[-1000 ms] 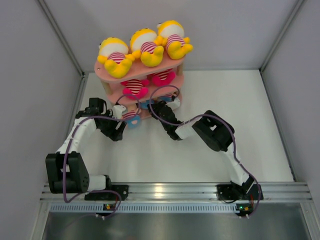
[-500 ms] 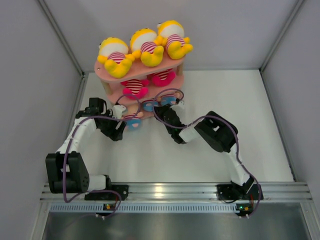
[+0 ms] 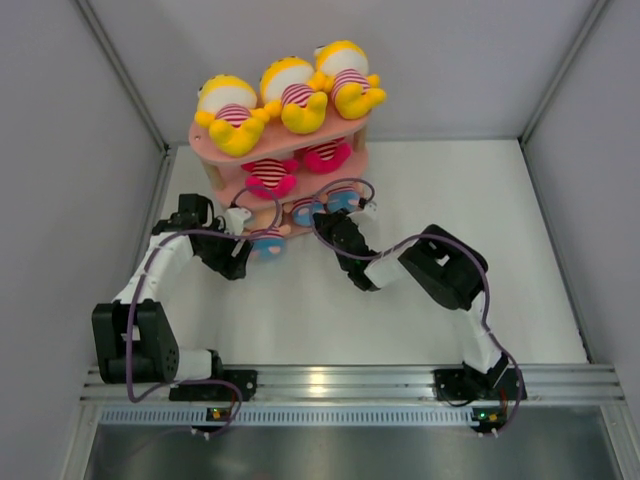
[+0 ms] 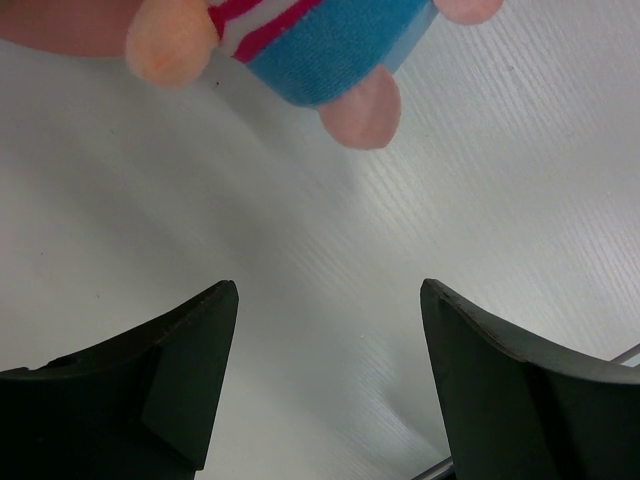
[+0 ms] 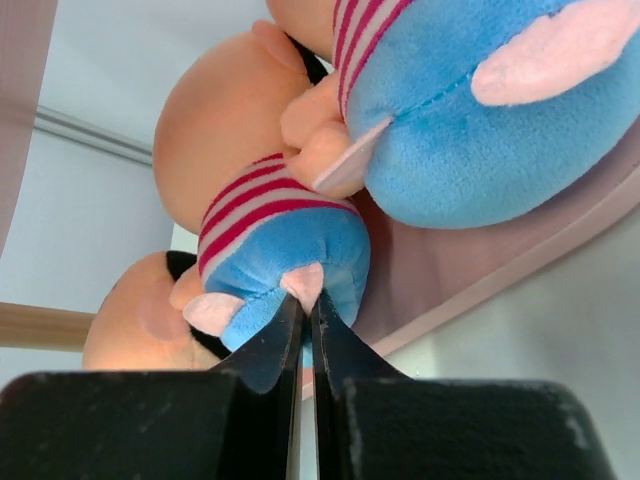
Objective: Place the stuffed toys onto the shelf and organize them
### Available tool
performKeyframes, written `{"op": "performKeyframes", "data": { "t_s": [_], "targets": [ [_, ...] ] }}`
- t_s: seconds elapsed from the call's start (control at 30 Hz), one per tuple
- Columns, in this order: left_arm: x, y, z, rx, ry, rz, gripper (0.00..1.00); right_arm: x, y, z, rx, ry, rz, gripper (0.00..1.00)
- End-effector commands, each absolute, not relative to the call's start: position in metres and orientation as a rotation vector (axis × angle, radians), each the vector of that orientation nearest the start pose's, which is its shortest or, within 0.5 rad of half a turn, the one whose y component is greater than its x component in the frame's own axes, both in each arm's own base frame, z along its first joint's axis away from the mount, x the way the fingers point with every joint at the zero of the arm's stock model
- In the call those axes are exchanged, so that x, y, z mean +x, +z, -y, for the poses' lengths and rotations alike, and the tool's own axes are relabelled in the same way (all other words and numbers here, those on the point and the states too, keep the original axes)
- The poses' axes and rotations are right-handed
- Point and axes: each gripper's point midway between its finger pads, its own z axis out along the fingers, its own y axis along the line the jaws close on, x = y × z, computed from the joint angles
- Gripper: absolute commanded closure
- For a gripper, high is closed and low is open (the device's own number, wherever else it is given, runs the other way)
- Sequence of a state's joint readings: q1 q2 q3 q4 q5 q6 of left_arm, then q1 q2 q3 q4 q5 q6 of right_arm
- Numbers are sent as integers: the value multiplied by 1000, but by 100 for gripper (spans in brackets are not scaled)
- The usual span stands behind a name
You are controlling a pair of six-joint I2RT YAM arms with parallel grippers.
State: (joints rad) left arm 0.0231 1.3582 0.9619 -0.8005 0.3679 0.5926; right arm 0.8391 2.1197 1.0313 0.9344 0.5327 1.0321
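**Top view:** looked steeply down from above and behind the arm bases, wide enough to take in the whole table (image 3: pixel 300 330) and the shelf (image 3: pixel 200 140) at its far side.

**Left wrist view:** sat low and close over the tabletop, facing past its own fingers (image 4: pixel 170 370) toward a blue-bottomed doll (image 4: pixel 320 50).

**Right wrist view:** was closer still, hard against the shelf's bottom board (image 5: pixel 450 260).

Both wrist views probably shared the shelf's foot, which the top view also covered.
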Motion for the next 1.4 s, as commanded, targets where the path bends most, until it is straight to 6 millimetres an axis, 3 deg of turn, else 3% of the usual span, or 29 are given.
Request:
{"op": "performKeyframes", "data": {
  "t_s": [0.0,0.2,0.27,0.33,0.4,0.43,0.47,0.53,0.6,0.77,0.83,0.9,1.03,1.1,1.27,1.37],
  "targets": [
    [292,106,37,826,-292,-2452,20,418,128,-373,612,944,-1604,99],
    [291,106,35,825,-273,-2455,20,411,118,-376,639,974,-1629,85],
    [291,107,33,821,-261,-2455,20,407,127,-379,610,981,-1624,67],
    [291,108,32,819,-255,-2457,20,402,131,-376,559,951,-1625,54],
    [291,110,31,811,-241,-2455,20,394,149,-374,527,957,-1607,50],
    [291,112,30,808,-232,-2451,20,386,144,-371,514,949,-1629,47],
    [291,112,27,798,-209,-2455,20,381,157,-367,518,972,-1615,46],
    [291,115,23,768,-179,-2465,20,368,150,-359,519,959,-1642,44],
    [288,112,18,760,-138,-2482,20,360,157,-357,464,924,-1645,43],
    [286,114,4,678,-37,-2522,20,324,173,-387,215,921,-1677,43],
    [282,115,-11,612,66,-2551,20,303,180,-397,104,923,-1672,44],
    [276,112,-19,565,124,-2574,20,289,181,-401,24,911,-1657,46],
    [250,96,-30,521,187,-2622,18,251,179,-434,-126,1008,-1638,52],
    [244,92,-34,483,196,-2638,18,241,185,-445,-143,1085,-1600,54],
    [240,91,-58,387,304,-2633,17,237,160,-468,-158,1134,-1648,58],
    [243,94,-63,353,285,-2623,17,243,148,-474,-119,1124,-1677,63]
  ]
}}
